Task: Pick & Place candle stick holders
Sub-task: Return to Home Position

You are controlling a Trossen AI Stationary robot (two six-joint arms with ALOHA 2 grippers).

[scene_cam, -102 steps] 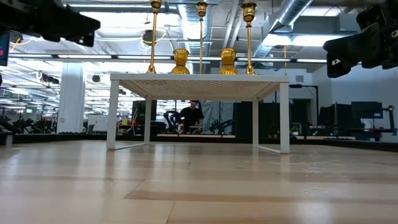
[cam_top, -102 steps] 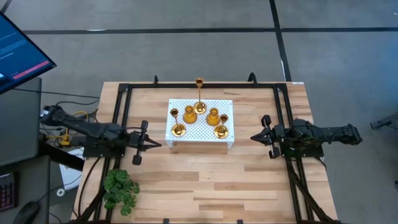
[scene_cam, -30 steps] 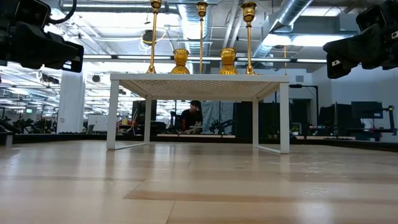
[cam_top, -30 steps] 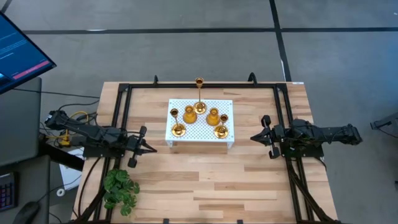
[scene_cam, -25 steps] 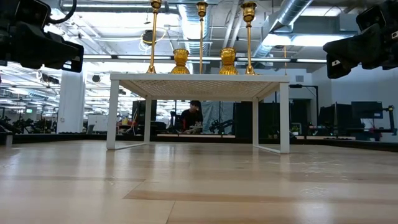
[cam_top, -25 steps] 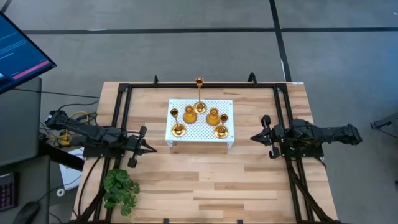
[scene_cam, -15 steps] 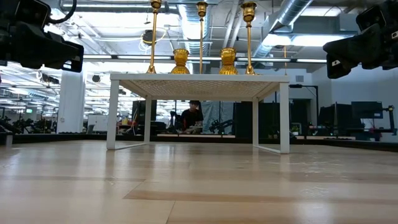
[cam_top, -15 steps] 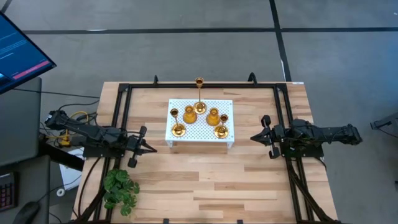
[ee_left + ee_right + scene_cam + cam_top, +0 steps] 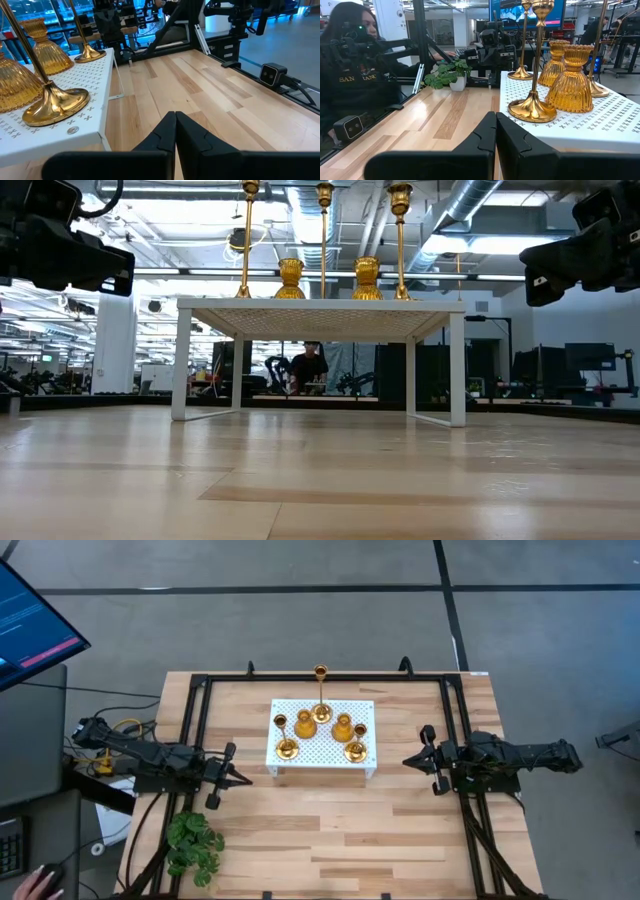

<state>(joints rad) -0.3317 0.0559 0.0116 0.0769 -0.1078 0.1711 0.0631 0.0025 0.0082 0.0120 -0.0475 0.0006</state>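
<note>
Five shiny gold candle stick holders stand by their round bases on a small white perforated board table (image 9: 320,754) in the far middle of the wooden table. Three have thin stems, at the board's left (image 9: 286,747), far edge (image 9: 321,712) and right (image 9: 355,750). Two are short and bell-shaped (image 9: 305,725) (image 9: 343,727). My left gripper (image 9: 244,776) is shut and empty above the table, left of the board. My right gripper (image 9: 408,760) is shut and empty, right of the board. Both point inward.
A green leafy plant (image 9: 194,844) stands in the near left corner. A black frame (image 9: 195,700) runs along the table's edges. A person (image 9: 350,65) sits beyond the table's left side. Bare wood (image 9: 330,830) lies in front of the board.
</note>
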